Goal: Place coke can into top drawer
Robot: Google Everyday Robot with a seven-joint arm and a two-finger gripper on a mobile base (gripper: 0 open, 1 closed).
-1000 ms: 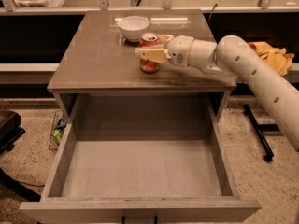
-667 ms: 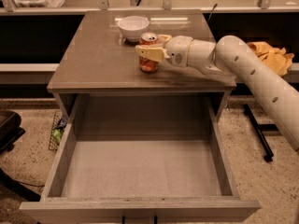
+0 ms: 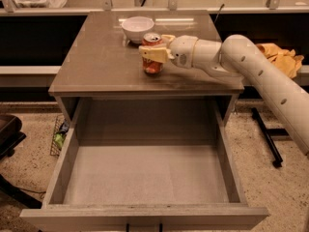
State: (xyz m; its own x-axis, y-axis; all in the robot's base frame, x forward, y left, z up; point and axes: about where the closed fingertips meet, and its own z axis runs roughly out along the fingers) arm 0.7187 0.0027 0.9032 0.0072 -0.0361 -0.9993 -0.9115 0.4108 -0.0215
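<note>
The coke can stands upright on the cabinet top, just right of its middle. My gripper reaches in from the right and grips the can's upper half, with one yellowish finger across its front and the other behind it. The top drawer is pulled fully open below and in front of the cabinet top. Its pale bottom holds nothing.
A white bowl sits just behind the can on the cabinet top. A yellow cloth lies on the shelf to the right. A black chair base is at the left and a black stand leg on the floor at the right.
Almost nothing. My gripper stays around the can at the same spot, shifted only a hair to the left.
</note>
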